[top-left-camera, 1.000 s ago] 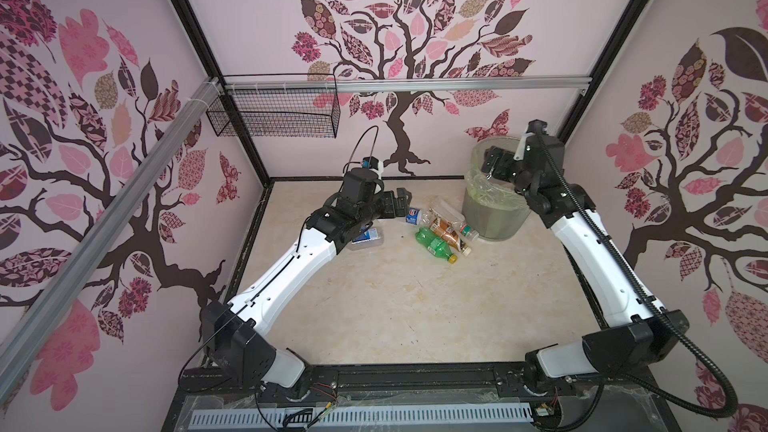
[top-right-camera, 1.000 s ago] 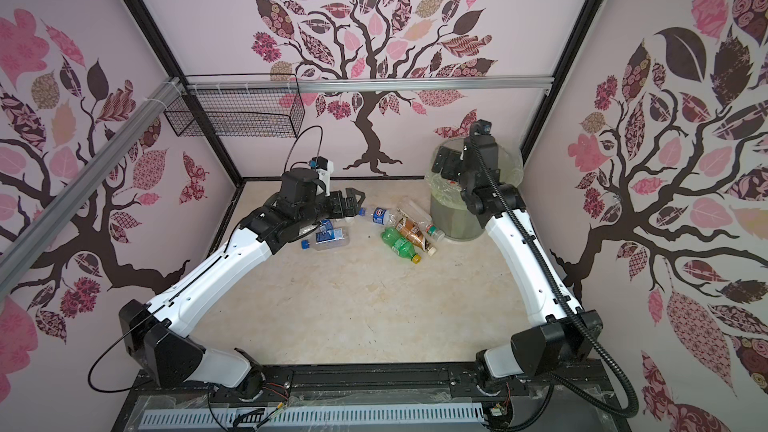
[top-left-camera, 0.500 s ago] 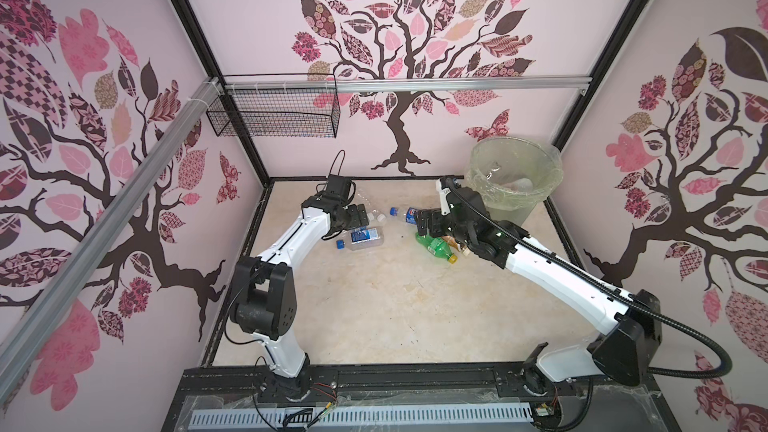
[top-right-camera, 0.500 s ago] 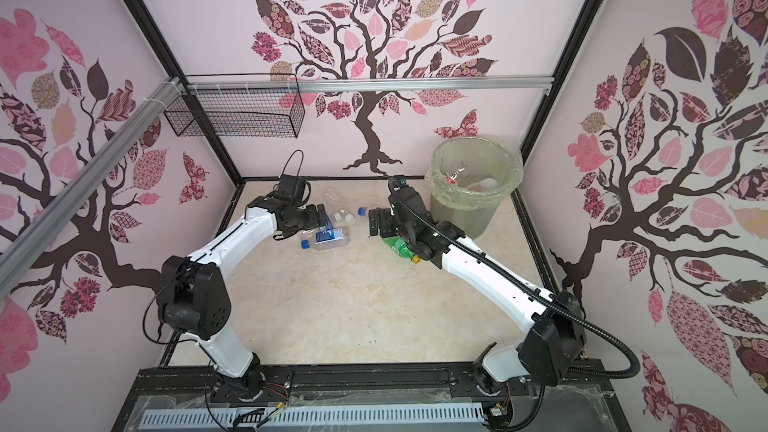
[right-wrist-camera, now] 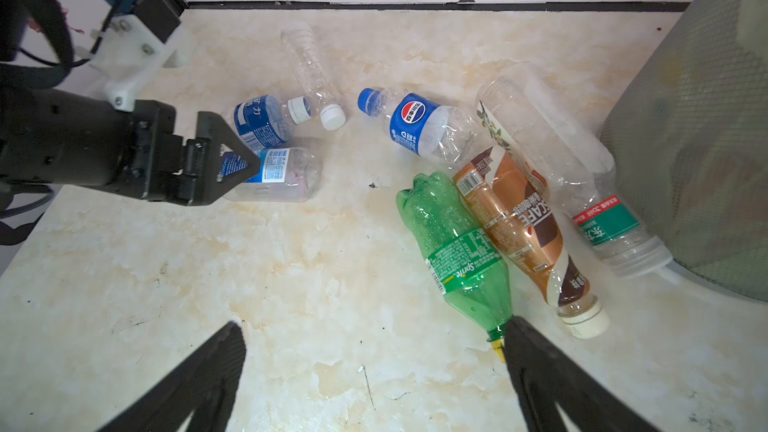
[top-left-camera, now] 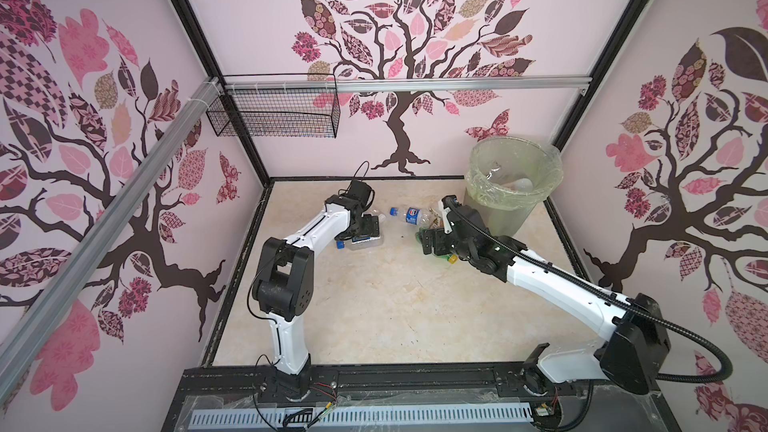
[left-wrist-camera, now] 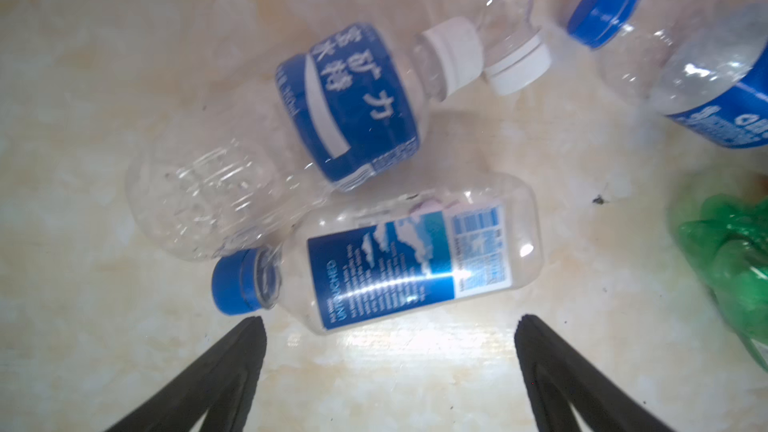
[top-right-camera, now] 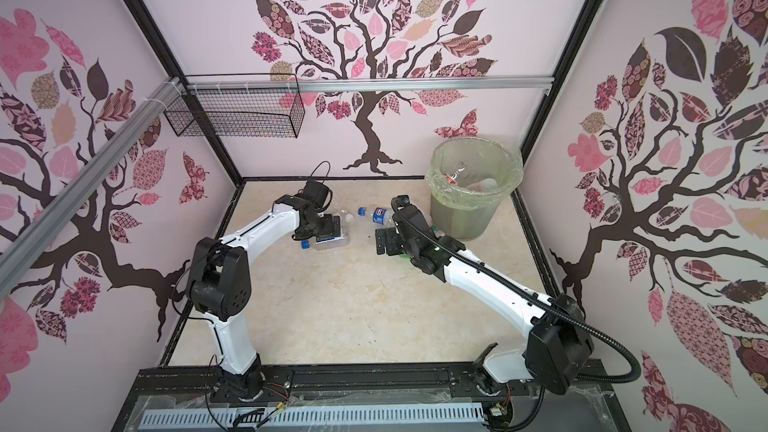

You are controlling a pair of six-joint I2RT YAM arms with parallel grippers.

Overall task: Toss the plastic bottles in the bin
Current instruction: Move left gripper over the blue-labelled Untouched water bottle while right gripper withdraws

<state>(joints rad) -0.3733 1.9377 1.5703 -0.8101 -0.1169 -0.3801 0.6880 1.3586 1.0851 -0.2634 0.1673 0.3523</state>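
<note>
Hovering before pickup, left jaws wide by the squat bottle (left-wrist-camera: 415, 259) mid-frame, right jaws wide by the green bottle (right-wrist-camera: 457, 243) lower right; bin (top-left-camera: 503, 218) right of centre. Next, probably: lower, straddle, close.

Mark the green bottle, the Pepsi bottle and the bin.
green bottle (right-wrist-camera: 461, 251), right wrist view, on its label.
Pepsi bottle (right-wrist-camera: 411, 120), right wrist view, on its blue label.
bin (top-left-camera: 507, 220), in a top view, on its mesh wall.
</note>
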